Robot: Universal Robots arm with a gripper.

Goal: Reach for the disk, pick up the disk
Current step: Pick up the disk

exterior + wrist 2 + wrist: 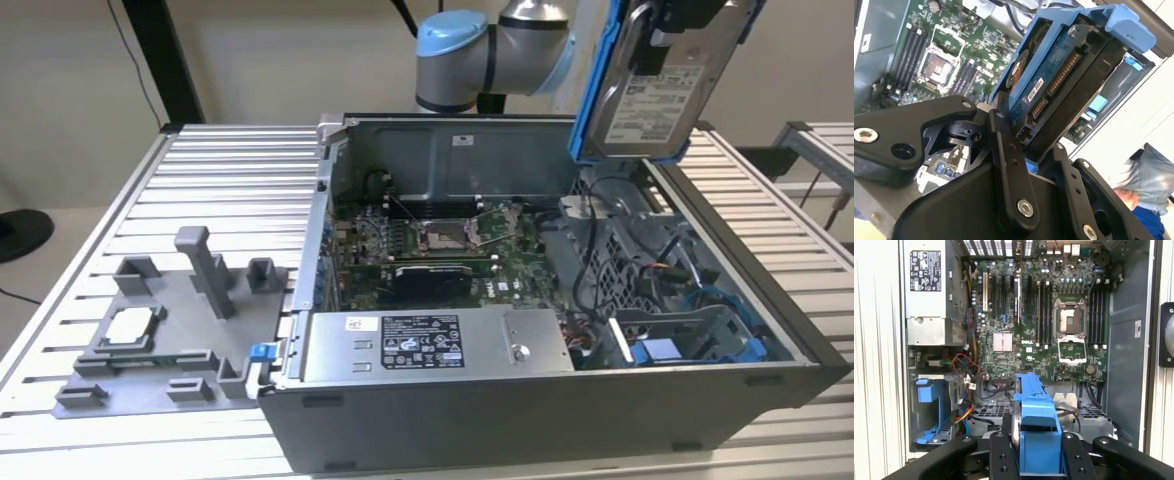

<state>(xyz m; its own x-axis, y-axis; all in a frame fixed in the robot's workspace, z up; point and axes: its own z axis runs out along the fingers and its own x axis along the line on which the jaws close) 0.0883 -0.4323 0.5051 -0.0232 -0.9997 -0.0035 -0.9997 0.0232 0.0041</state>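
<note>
From the exterior view I see the disk (663, 85) already lifted clear, hanging on edge above the open computer case (534, 300), up at about one o'clock from the motherboard (447, 245), its white label facing the camera and the blue bracket running along its edge. The arm's elbow joint (487, 50) sits behind it; the slatted surface (227, 170) carries a grey fixture (167, 320) out at nine o'clock of the case. In the second wrist view my hand (1026, 150) is clamped on the disk (1059, 85), black fingers (1006, 165) pressing either side of the blue bracket, the connector end turned toward the lens and the motherboard (939, 55) below. In the first wrist view the disk (1036, 425) stands edge-on between the fingers (1000, 455), above the case interior, with the power supply (929, 290) at ten o'clock and an empty blue drive bay (929, 410) at nine. I judge both reach and pickup done: the disk is held and off its seat.
</note>
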